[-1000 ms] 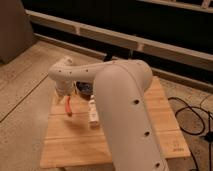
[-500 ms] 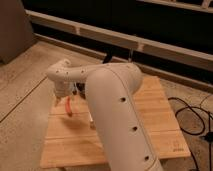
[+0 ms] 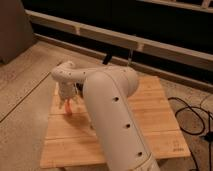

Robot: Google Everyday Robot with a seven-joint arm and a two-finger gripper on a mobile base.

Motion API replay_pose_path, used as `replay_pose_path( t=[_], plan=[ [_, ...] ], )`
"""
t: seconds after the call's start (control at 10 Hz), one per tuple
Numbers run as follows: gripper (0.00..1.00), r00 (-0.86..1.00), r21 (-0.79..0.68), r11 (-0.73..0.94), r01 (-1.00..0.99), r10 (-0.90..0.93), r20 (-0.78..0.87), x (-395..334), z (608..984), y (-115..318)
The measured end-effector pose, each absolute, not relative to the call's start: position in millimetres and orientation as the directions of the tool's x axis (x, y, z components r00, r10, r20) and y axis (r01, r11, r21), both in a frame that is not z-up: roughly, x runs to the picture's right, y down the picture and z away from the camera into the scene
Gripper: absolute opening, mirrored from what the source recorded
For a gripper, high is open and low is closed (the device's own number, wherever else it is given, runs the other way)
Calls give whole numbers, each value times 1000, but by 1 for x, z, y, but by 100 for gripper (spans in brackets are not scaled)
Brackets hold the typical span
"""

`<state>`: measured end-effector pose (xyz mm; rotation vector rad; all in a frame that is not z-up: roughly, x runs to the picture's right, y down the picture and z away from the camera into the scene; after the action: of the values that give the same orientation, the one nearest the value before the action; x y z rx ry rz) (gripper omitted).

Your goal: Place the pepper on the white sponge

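Note:
My gripper (image 3: 67, 100) hangs over the left part of the wooden table (image 3: 155, 120), below the white wrist joint (image 3: 65, 75). It is part open at the pepper (image 3: 68, 108), a small red-orange thing pointing down from the fingers, just above the tabletop. The big white arm link (image 3: 112, 115) crosses the middle of the view. The white sponge is hidden behind this arm link.
The table is a pale wooden slab standing on a speckled concrete floor (image 3: 25, 90). A black cable (image 3: 192, 117) lies on the floor to the right. A dark wall with a pale ledge (image 3: 150, 45) runs behind the table.
The arm link has swung further across the table and now covers the whitish block that showed beside the gripper. The gripper with the pepper stays over the table's left part.

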<state>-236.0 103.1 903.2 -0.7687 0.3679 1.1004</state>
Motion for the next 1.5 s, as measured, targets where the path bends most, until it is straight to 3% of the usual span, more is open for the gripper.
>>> replay_pose_path(
  t=[0.2, 0.7, 0.8, 1.3, 1.5],
  plan=[
    [60, 456, -378, 265, -887, 629, -630, -250, 912, 108],
    [7, 481, -385, 291, -876, 602, -637, -263, 926, 110],
    [1, 479, -385, 289, -877, 609, -633, -263, 927, 107],
    [0, 469, -354, 320, -879, 720, -511, -254, 904, 34],
    [0, 472, -357, 322, -877, 720, -510, -256, 903, 35]
  ],
)
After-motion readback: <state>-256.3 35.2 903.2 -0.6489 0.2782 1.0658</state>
